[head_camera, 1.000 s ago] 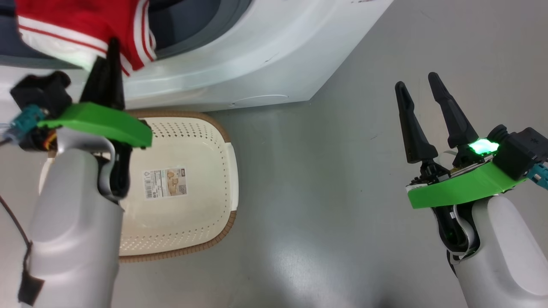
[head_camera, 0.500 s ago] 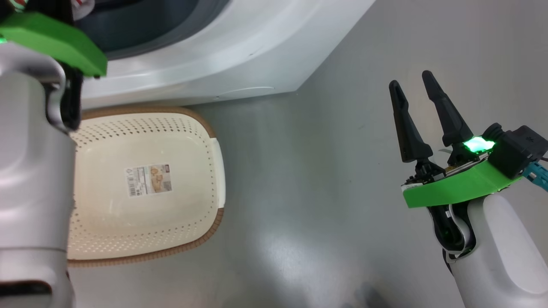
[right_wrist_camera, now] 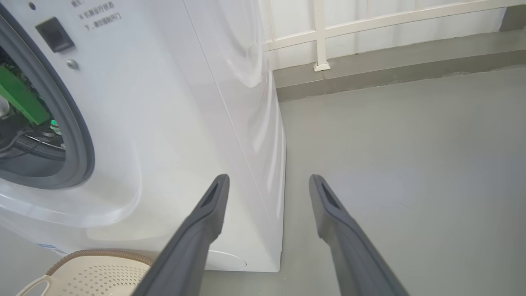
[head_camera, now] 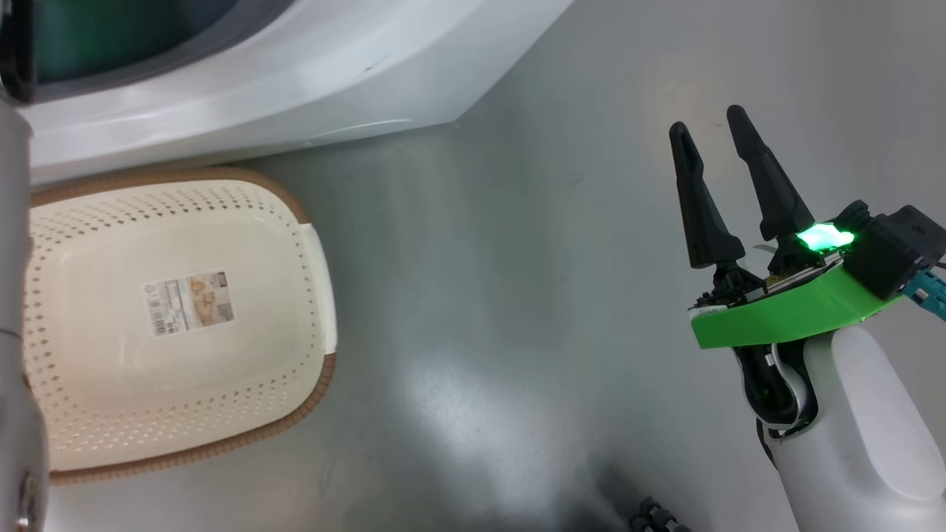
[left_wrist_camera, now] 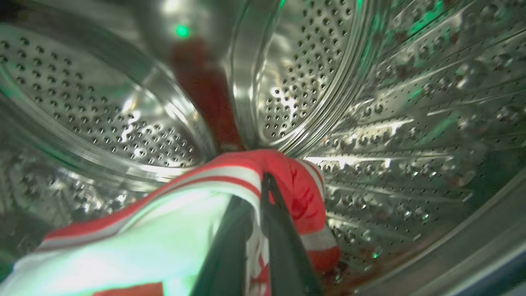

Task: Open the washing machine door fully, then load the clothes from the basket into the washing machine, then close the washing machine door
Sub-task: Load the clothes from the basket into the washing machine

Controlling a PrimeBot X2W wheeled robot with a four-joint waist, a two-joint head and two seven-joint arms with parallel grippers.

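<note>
Now left hand (left_wrist_camera: 257, 193), pinching clothes (left_wrist_camera: 164, 222), has entered the drum (left_wrist_camera: 102, 115); right hand (head_camera: 708, 120) stays spread.

Head view: bright, even light. The grey floor (head_camera: 517, 222) carries one broad soft glare patch low centre, with dark shadow at the bottom edge. The washing machine (head_camera: 295, 66) shell is glossy, with a pale sheen. The green lamp (head_camera: 824, 238) by the right claw (head_camera: 707, 120) is blown out.

Left wrist view: the drum (left_wrist_camera: 370, 102) is dim and motion-smeared, with hard glints and a green cast. The clothes (left_wrist_camera: 164, 230) are overexposed and green-tinted. The left claw (left_wrist_camera: 259, 191) is out of focus.

Right wrist view: sharp, flat daylight. The machine's edges bow from the wide lens.
</note>
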